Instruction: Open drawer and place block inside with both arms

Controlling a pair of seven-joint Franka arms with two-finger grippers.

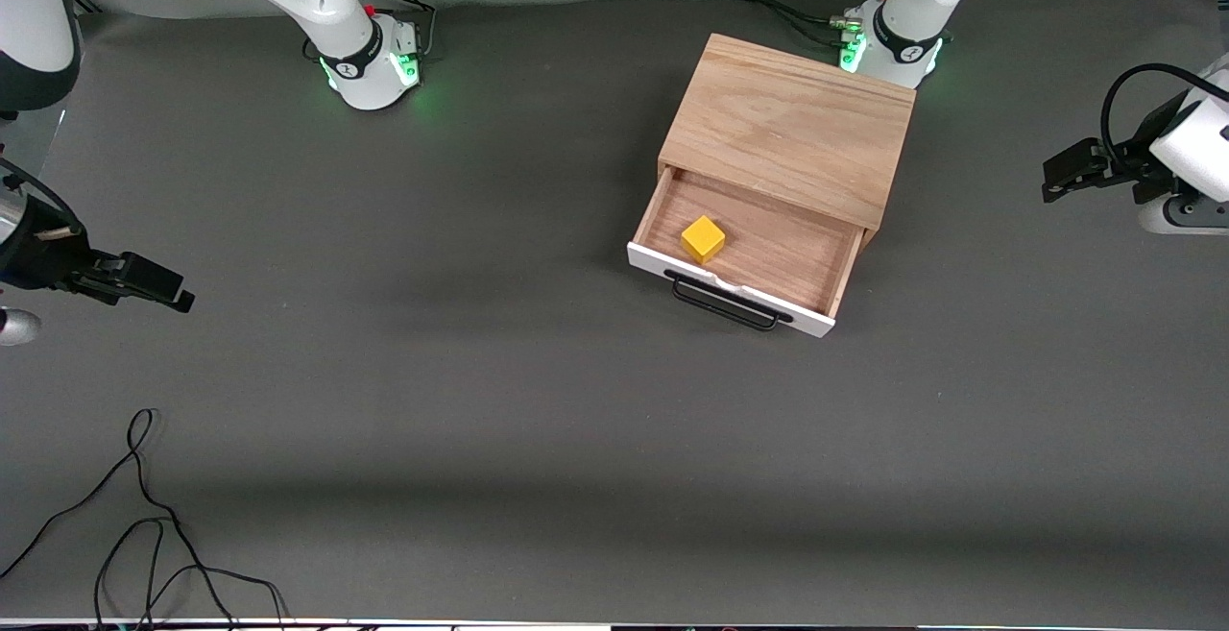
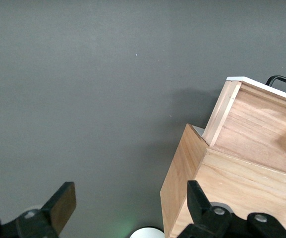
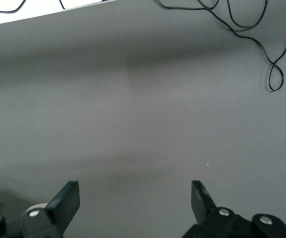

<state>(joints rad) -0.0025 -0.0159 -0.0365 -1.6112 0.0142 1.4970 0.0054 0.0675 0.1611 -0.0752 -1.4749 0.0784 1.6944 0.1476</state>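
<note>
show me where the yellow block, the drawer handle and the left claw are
yellow block [image 1: 703, 238], front view, on its top face.
drawer handle [image 1: 722, 306], front view, on the black wire bar.
left claw [image 2: 128, 210], left wrist view, midway between its open fingertips.

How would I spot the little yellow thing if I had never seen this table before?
Find the light-wood cabinet on the grey table, at the left arm's end. Its drawer is pulled out toward the front camera, with a white front and black wire handle. The block lies inside it: a small bright yellow cube, the only thing there.
</note>
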